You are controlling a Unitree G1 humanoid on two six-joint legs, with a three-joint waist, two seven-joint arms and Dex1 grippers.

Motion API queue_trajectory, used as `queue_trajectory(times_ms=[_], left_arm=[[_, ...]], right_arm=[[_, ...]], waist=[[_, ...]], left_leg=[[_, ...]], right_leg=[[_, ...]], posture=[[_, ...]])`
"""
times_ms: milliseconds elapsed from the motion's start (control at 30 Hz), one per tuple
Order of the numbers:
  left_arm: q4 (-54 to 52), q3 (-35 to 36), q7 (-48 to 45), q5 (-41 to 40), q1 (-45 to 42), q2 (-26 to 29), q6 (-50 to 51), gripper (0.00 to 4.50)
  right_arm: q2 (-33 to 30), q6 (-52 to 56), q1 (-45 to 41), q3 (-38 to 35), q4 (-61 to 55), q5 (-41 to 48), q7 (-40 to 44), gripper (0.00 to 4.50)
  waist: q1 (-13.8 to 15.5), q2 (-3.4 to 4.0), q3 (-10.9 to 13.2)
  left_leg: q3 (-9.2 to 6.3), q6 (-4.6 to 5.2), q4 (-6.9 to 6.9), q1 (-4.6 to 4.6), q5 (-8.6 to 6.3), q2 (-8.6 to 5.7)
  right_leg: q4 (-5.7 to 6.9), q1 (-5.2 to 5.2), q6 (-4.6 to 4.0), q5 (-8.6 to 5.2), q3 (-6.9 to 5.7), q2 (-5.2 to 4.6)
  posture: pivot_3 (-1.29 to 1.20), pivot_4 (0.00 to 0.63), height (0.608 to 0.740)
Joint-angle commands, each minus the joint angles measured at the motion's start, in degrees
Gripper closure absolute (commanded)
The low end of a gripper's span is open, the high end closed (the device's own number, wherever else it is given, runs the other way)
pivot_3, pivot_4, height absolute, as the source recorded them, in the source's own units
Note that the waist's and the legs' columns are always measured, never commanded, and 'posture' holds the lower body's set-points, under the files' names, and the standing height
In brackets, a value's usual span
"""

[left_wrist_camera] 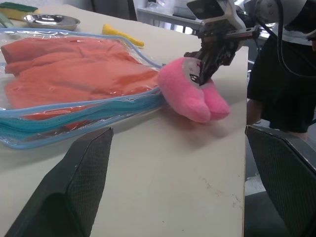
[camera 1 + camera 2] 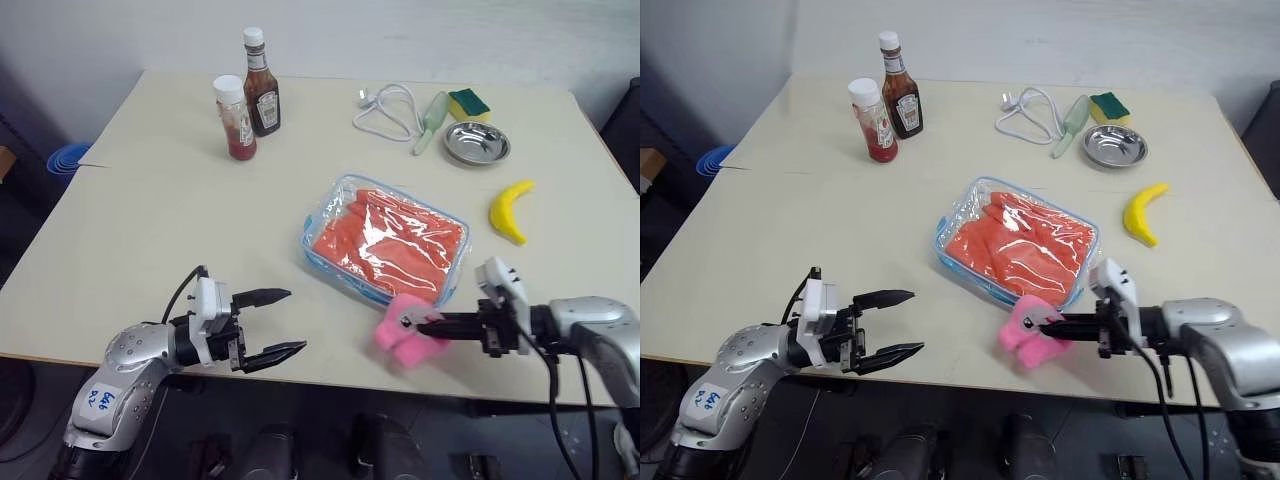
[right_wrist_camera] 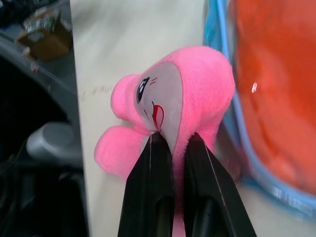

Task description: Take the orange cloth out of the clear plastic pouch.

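This looks like a robot test room or lab rather than a home. A plain cream desk [image 2: 150, 230] stands against a bare white wall and carries an unrelated mix of props: two sauce bottles [image 2: 250, 95], a coiled white cable [image 2: 388, 110], a sponge [image 2: 467, 103], a steel dish [image 2: 476, 142] and a toy banana [image 2: 510, 210]. Dark flooring and a cardboard box [image 3: 44, 37] show beyond the desk edge.

Beige table [image 2: 150, 230] bears clear plastic pouch [image 2: 330, 205]; bottles [image 2: 247, 95]; banana [image 2: 509, 210].
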Motion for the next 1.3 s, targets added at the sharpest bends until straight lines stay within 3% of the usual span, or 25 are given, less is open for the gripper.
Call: queue_trajectory(times_ms=[33, 100, 333, 433, 500, 700, 867, 1100, 1167, 1300], left_arm=[[0.0, 0.7, -0.7, 0.2, 0.0, 0.4, -1.1, 0.0], [0.2, 0.8, -0.8, 0.3, 0.0, 0.5, -1.1, 0.0], [0.2, -0.1, -0.6, 0.3, -1.0, 0.1, -0.6, 0.0], [0.2, 0.1, -1.0, -0.1, -1.6, 0.7, -0.1, 0.0], [0.3, 0.5, -1.4, -0.7, -2.3, 1.7, 1.3, 0.0], [0.5, 0.1, -1.3, -4.6, -6.0, 3.5, 9.3, 0.0], [1.1, -3.4, 1.8, -7.7, -13.4, 1.7, 20.0, 0.0], [11.7, -14.9, 6.1, 3.2, -25.6, -4.2, 22.6, 0.0], [14.2, -17.1, 5.6, 4.9, -27.9, -6.3, 22.2, 0.0], [17.4, -20.5, 4.5, 8.6, -29.5, -7.7, 21.4, 0.91]], right_arm=[[2.6, -5.9, -1.2, 1.8, -1.4, -0.8, -0.3, 4.47], [3.6, -7.7, -1.3, 3.8, -1.9, -1.9, -0.3, 4.2], [6.3, -19.1, -2.7, 9.1, 1.8, -10.3, -2.8, 1.84], [4.0, -21.8, -3.2, 6.5, 1.6, -9.7, -1.4, 0.85], [-1.1, -20.0, -2.6, 2.7, -0.4, -5.8, 3.6, 0.1], [-12.4, -19.0, -1.6, -4.0, 2.0, -2.4, 11.1, 0.04], [-10.2, -37.7, -9.8, 1.8, 15.3, -14.7, 10.3, 0.04], [-2.4, -54.7, -22.8, 11.8, 29.8, -25.8, 8.9, 0.04], [-1.3, -56.8, -25.3, 13.6, 32.7, -27.8, 8.5, 0.42], [-0.5, -60.2, -28.0, 15.8, 37.5, -29.8, 8.6, 1.6]], waist=[[0.0, 0.01, 0.0], [-0.1, 0.01, 0.0], [-0.2, 0.02, 0.0], [-0.2, 0.01, 0.0], [0.1, 0.07, 0.0], [0.0, 0.08, 0.0], [-0.5, 0.06, 0.1], [-1.2, 0.05, 0.1], [-1.3, 0.05, 0.1], [-1.2, 0.05, 0.1]], left_leg=[[0.01, 0.0, 0.01, 0.01, 0.01, 0.01], [0.01, 0.0, 0.02, 0.03, 0.01, 0.03], [0.01, 0.0, 0.02, 0.04, 0.01, 0.04], [0.01, 0.0, 0.02, 0.03, 0.0, 0.04], [0.0, 0.0, 0.02, 0.03, 0.0, 0.04], [-0.08, 0.12, 0.06, 0.02, -0.03, 0.03], [0.03, 0.11, 0.12, 0.12, 0.0, 0.02], [0.06, 0.01, 0.12, 0.05, 0.08, -0.01], [0.06, 0.02, 0.14, 0.0, 0.1, -0.01], [0.03, 0.02, 0.14, -0.01, 0.1, 0.0]], right_leg=[[0.0, 0.0, 0.0, 0.0, 0.01, 0.0], [0.02, 0.0, 0.0, 0.0, 0.01, 0.01], [0.04, 0.0, 0.0, 0.0, 0.02, 0.01], [0.03, 0.0, 0.0, 0.0, 0.01, 0.01], [0.03, 0.0, 0.0, 0.0, 0.01, 0.0], [0.0, 0.09, 0.0, 0.0, -0.05, -0.06], [0.06, 0.13, 0.0, 0.0, 0.02, -0.04], [0.33, 0.06, 0.01, 0.0, 0.0, 0.07], [0.32, 0.03, 0.01, 0.01, -0.02, 0.08], [0.3, 0.03, 0.02, 0.01, -0.04, 0.08]], posture=[[0.0, 0.15, 0.74], [0.0, 0.15, 0.74], [0.0, 0.15, 0.74], [0.0, 0.15, 0.74], [0.0, 0.15, 0.74], [0.0, 0.15, 0.74], [0.0, 0.15, 0.74], [0.0, 0.15, 0.74], [0.0, 0.15, 0.74], [0.0, 0.15, 0.74]])
